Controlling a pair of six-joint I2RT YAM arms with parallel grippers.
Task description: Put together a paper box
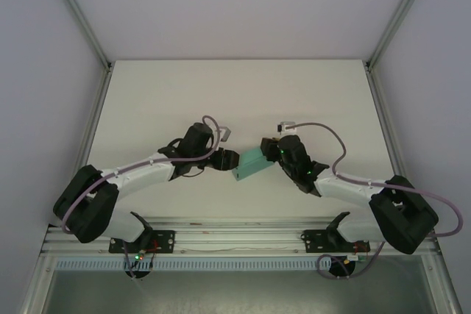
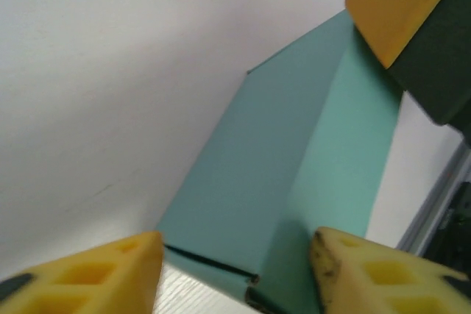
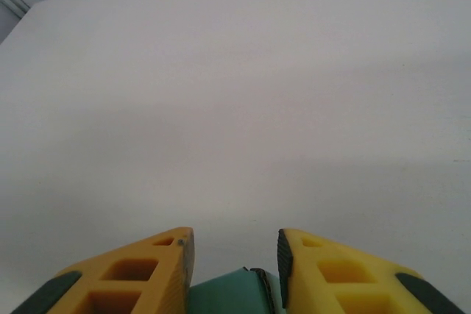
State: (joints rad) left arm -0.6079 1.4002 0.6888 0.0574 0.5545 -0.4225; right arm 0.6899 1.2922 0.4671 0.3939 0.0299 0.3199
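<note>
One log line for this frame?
right gripper: closing on box | left gripper: straddles box, contact unclear | box: creased, not flat

Both arms reached inward from their bases at the near edge, elbows out, wrists converging over mid-table. The left arm (image 1: 140, 174) ran rightward, and the left gripper (image 1: 227, 159) pointed right, roughly level with its counterpart. Its yellow fingers (image 2: 110, 270) stood apart on either side of the near end of the paper box (image 2: 280, 182) — pad contact could not be confirmed. The right arm (image 1: 346, 189) angled up and left. The right gripper (image 1: 271, 151) faced the left one, its fingers (image 3: 132, 273) closing on the far end of the paper box — card between them.
</note>
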